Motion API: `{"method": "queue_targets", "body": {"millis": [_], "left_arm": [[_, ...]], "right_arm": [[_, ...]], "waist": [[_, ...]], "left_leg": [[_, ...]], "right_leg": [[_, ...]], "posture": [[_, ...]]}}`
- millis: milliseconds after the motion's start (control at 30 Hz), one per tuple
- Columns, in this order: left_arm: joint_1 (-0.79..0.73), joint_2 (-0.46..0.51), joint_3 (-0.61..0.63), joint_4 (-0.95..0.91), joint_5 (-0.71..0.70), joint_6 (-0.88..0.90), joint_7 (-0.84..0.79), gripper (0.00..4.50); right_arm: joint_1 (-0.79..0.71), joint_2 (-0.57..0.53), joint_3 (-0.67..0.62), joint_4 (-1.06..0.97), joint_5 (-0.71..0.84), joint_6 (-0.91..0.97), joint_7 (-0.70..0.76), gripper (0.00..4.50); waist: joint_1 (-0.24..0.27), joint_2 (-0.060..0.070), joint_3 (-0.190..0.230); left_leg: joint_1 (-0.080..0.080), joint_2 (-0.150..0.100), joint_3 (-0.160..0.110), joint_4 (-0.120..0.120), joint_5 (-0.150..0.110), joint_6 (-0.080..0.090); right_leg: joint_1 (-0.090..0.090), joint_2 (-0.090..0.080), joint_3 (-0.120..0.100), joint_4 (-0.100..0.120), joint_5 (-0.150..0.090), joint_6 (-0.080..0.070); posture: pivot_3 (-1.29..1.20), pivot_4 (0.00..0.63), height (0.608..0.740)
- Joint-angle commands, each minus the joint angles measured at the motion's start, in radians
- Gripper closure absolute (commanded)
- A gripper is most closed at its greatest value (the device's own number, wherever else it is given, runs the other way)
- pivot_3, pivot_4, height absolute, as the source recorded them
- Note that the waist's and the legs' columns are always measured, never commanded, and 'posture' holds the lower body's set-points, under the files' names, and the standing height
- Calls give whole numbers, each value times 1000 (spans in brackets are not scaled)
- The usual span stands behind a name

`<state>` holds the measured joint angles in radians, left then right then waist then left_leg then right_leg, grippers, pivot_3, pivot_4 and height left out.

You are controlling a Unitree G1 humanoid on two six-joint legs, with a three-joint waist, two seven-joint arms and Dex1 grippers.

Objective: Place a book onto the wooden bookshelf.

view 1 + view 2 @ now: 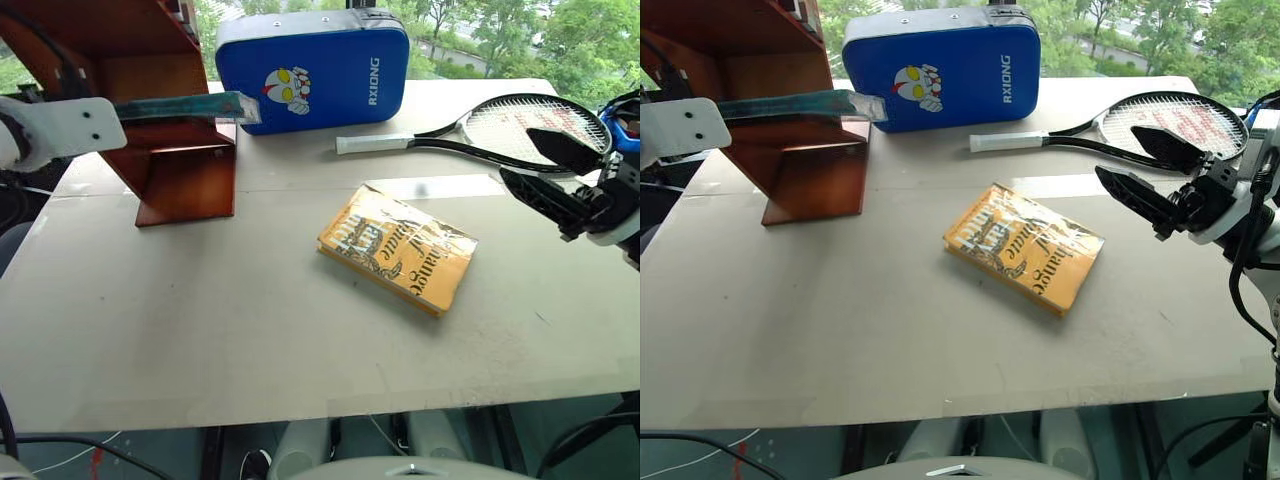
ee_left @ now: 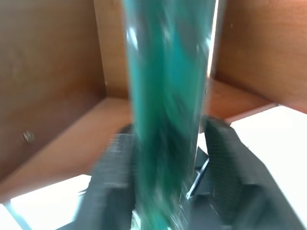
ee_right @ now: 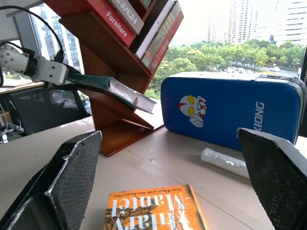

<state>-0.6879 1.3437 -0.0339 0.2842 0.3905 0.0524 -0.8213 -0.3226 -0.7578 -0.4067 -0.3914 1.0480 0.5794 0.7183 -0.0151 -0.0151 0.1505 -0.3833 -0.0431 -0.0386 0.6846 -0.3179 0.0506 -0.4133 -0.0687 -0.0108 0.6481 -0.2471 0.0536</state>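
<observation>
Upper left of the frame, we see the book (image 1: 185,106) lying across a board of the wooden bookshelf (image 1: 185,180), left hand (image 2: 168,158) fingers flanking it, grip uncertain. Right hand (image 1: 1145,165) spread, empty, at right.

The blue padded rectangular case (image 1: 315,70) carries "RXIONG" in white up its side. A red book spine (image 3: 117,21) on the reddish-brown wooden bookshelf (image 3: 103,103) reads "Furniture". The orange-yellow paperback (image 3: 153,209) shows "Hilary Mantel" in white letters.
</observation>
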Motion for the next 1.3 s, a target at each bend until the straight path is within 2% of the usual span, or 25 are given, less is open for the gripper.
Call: {"method": "queue_targets", "body": {"millis": [33, 67, 167, 333, 633, 700, 767, 800, 933, 1167, 1233, 1300], "left_arm": [[44, 32, 92, -50, -12, 45, 20, 393], [69, 31, 112, -68, -15, 58, 24, 57], [135, 8, 188, -135, -46, 99, 35, 57], [171, -103, 284, -290, -152, 150, 60, 57], [202, -278, 427, -495, -359, 346, 62, 57], [215, -295, 407, -529, -393, 280, 43, 57], [195, -400, 380, -614, -537, 291, 26, 57], [206, -466, 356, -671, -618, 323, 21, 57], [310, -653, 265, -804, -754, 425, 67, 57], [668, -775, 125, -846, -762, 440, 103, 57], [789, -777, 62, -858, -740, 452, 103, 57], [854, -794, 50, -846, -697, 424, 149, 57]], "right_arm": [[-16, 0, -9, -11, -17, -20, 6, 0], [-17, -1, -7, -7, -22, -19, 9, 0], [-26, -5, -2, 3, -26, -12, 22, 0], [-51, -4, 23, 22, -37, -2, 43, 0], [-24, -12, 19, 31, -57, 0, 82, 0], [3, -13, 11, 29, -67, -7, 95, 0], [77, -37, 35, 26, -155, -66, 165, 0], [122, -35, 40, 36, -193, -97, 188, 0], [242, 1, 46, 107, -310, -219, 239, 0], [409, 98, 73, 244, -526, -465, 235, 0], [458, 114, 80, 303, -587, -538, 237, 0], [492, 119, 84, 370, -623, -606, 259, 0]], "waist": [[1, 0, 0], [1, 0, 0], [4, 0, 0], [7, 0, 0], [4, -1, 0], [7, -1, 0], [8, -1, 0], [26, 1, -2], [29, -1, -3], [6, 2, -5], [7, 2, -6], [9, 3, -6]], "left_leg": [[0, 0, 0, 0, 0, 0], [0, 0, 0, 0, 0, 0], [0, 0, 0, 0, 0, 0], [0, 0, -1, 2, 0, 0], [0, 1, -1, 2, 0, 0], [0, 1, -1, 2, 0, 0], [0, 1, -2, 2, 0, 0], [0, 1, -2, 2, 0, 0], [-1, 0, -3, 4, 0, 0], [6, 0, -3, 0, 0, -1], [7, 0, -3, 0, 0, -1], [8, -1, -2, 0, 0, -1]], "right_leg": [[0, 0, 0, 0, 0, 0], [0, 0, 0, 1, 0, 0], [0, -1, 0, 4, 0, 0], [0, -3, 0, 4, 0, 0], [0, -4, 0, 5, 0, 0], [0, -4, 0, 5, 0, 0], [0, -4, 1, 4, 0, 0], [0, -4, 1, 4, 0, 0], [2, -5, 3, -1, 0, 0], [2, -2, 10, 2, 0, 0], [3, -2, 11, 2, 0, 0], [4, -2, 13, 1, 0, 0]], "posture": [[0, 150, 740], [0, 150, 740], [0, 150, 740], [0, 150, 740], [0, 150, 740], [0, 150, 740], [0, 150, 740], [0, 150, 740], [0, 150, 740], [0, 150, 740], [0, 150, 740], [0, 150, 740]]}}
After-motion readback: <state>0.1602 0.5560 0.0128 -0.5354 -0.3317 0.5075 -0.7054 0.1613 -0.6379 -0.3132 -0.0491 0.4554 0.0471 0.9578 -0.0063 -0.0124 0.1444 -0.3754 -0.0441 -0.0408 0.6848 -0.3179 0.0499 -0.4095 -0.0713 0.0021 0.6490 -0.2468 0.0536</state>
